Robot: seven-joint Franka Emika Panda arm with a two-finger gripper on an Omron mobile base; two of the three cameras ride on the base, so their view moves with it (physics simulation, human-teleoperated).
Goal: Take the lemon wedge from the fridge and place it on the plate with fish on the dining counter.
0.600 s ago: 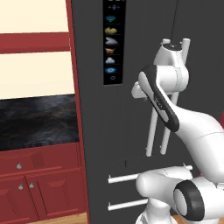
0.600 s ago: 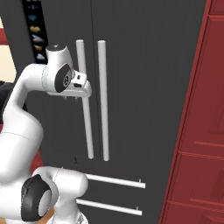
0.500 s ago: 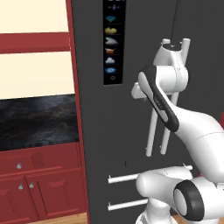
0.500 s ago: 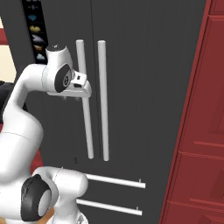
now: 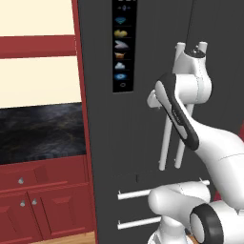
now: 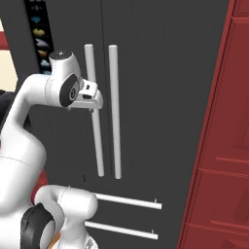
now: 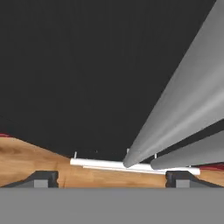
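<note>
The arm has shifted slightly since a moment ago: the gripper (image 7: 111, 178) hovers at the left bar handle (image 6: 94, 112) of the fridge (image 6: 165, 97), fingers (image 7: 43, 178) spread wide, gripping nothing. Both doors are shut. An icon panel (image 5: 124, 45) shows small pictures, no readable writing.

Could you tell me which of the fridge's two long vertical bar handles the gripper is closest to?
The left handle, on the icon-panel side: the open gripper sits right at it, while the right handle stands clear.
</note>
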